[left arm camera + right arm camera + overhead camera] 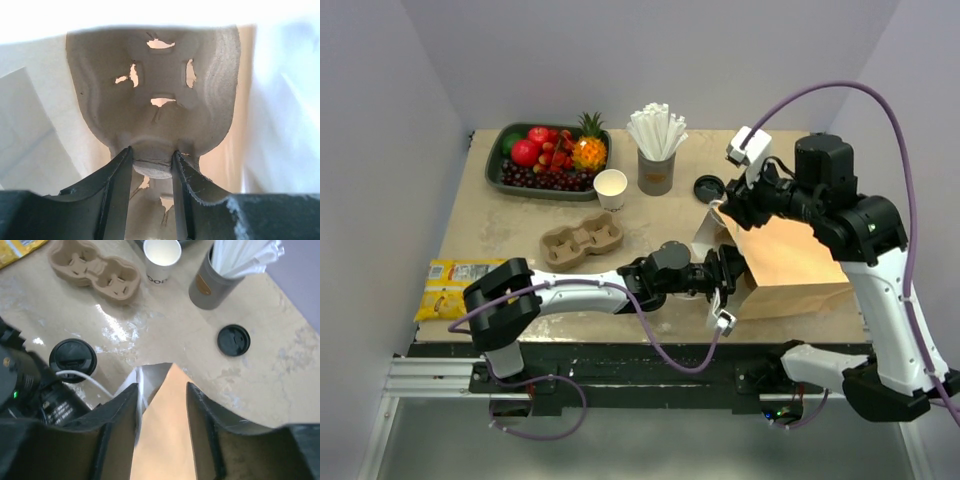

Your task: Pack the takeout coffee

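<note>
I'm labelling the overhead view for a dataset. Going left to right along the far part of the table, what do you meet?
fruit tray → open white cup → grey cup of straws → loose black lid

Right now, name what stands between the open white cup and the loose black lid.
The grey cup of straws stands between the open white cup and the loose black lid, clearest in the top view.
</note>
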Tool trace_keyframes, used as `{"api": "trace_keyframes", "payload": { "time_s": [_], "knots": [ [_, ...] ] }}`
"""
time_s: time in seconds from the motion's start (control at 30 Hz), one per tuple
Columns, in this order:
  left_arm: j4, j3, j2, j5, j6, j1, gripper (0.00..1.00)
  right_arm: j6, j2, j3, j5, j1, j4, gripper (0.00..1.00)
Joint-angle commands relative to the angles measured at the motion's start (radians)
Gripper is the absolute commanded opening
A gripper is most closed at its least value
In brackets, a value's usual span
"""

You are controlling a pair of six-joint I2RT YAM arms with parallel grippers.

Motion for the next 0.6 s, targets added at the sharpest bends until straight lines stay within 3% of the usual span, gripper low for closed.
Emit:
{"api": "trace_keyframes", "payload": {
  "time_s": [0.0,0.1,0.2,0.33,0.43,0.57],
  "knots": [
    [-0.208,0.044,0.014,-0.146,0.017,-0.027,0.00,0.073,0.052,0.072,0.193,-0.003,0.061,0.58],
    [-0.270,0.062,0.022,-0.198,-0.006,-0.027,0.00,0.062,0.095,0.135,0.308,-0.001,0.077,0.70],
    [-0.338,0.102,0.055,-0.248,-0.025,-0.027,0.00,0.050,0.132,0.183,0.259,-0.001,0.044,0.75],
    [-0.435,0.176,0.117,-0.302,-0.048,-0.030,0.00,-0.006,0.130,0.203,0.092,-0.003,0.001,0.58],
    [-0.455,0.226,0.157,-0.357,-0.066,-0.038,0.00,-0.087,0.121,0.244,-0.081,-0.001,-0.061,0.58],
    [-0.429,0.260,0.178,-0.399,-0.068,-0.047,0.00,-0.165,0.187,0.299,-0.224,0.000,-0.344,0.40]
  ]
}}
